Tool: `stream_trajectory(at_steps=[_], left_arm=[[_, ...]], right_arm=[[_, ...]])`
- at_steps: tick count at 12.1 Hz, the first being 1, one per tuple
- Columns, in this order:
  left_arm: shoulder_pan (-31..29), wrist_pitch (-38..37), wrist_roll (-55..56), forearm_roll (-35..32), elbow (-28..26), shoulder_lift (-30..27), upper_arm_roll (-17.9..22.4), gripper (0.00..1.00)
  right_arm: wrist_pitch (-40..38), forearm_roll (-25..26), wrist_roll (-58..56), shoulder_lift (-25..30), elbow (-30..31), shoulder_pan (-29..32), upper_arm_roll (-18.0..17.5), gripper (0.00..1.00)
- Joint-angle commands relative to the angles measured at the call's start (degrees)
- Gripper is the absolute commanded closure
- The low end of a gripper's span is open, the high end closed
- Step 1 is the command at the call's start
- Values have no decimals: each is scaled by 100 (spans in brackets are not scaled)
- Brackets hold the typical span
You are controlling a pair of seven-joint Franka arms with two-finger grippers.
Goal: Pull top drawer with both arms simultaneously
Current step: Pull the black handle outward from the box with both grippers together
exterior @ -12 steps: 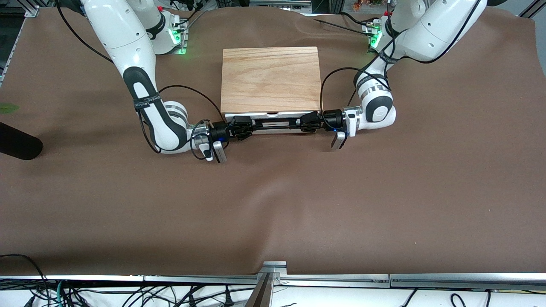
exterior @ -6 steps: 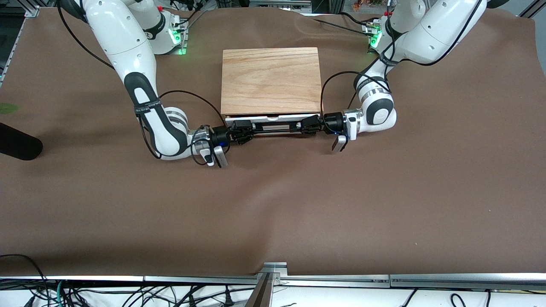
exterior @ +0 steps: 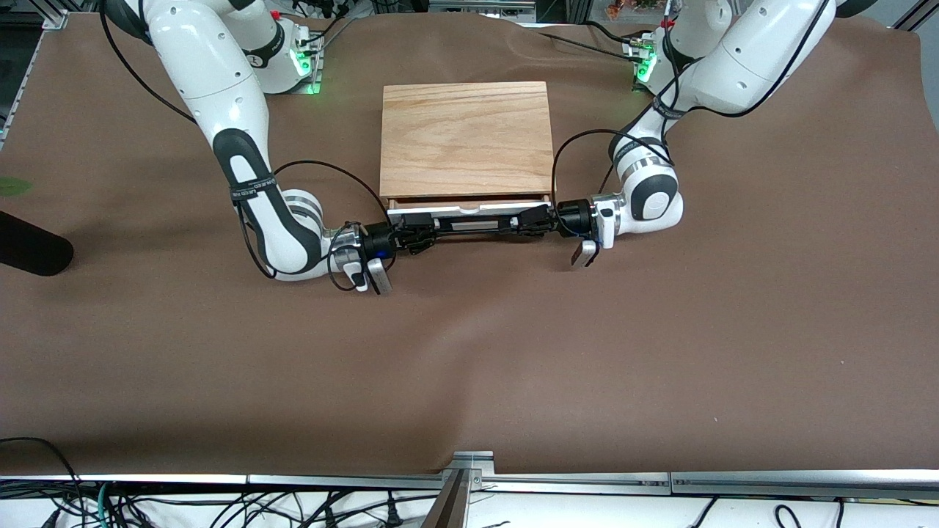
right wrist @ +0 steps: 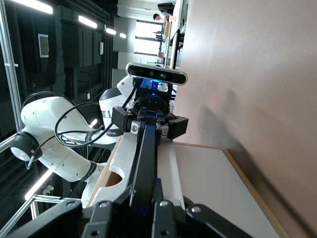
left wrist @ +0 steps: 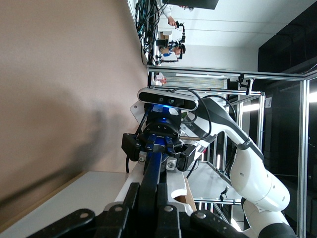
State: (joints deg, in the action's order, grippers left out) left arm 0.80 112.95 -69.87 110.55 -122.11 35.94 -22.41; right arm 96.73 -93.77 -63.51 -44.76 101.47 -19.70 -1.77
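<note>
The top drawer (exterior: 469,210) sits under the box's wooden top (exterior: 466,139). Its white front stands a little out, and a reddish-brown strip of interior (exterior: 469,199) shows. The long black handle (exterior: 473,224) runs across its front. My right gripper (exterior: 419,229) is shut on the handle's end toward the right arm. My left gripper (exterior: 530,220) is shut on the other end. In the left wrist view my left gripper (left wrist: 151,210) clamps the handle (left wrist: 153,171) beside the notched white front (left wrist: 176,182). In the right wrist view my right gripper (right wrist: 144,210) clamps the handle (right wrist: 146,158) beside the front (right wrist: 125,151).
The box stands mid-table on a brown cloth (exterior: 469,352). A plain white panel (left wrist: 74,198) shows below the handle. A black object (exterior: 29,253) lies at the right arm's end of the table. Arm bases stand along the table's edge farthest from the front camera.
The drawer front has slid out toward the front camera, showing a strip of its wooden interior. Both grippers moved with the handle, still shut on it.
</note>
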Motion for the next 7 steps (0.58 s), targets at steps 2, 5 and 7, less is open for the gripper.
stream_trajectory(at_steps=[2,5,7], left_arm=[[17,324,394,-403,20,176,272,100],[61,324,465,-412,169,264,377,100],[96,324,605,-421,275,299,421,100]], right_arm=[[250,-423,524,-384,-1015,467,151,94],[258,-431,734,-534,-1305,476,168,94],[267,-431,884,-604,-1489,485,221,94]])
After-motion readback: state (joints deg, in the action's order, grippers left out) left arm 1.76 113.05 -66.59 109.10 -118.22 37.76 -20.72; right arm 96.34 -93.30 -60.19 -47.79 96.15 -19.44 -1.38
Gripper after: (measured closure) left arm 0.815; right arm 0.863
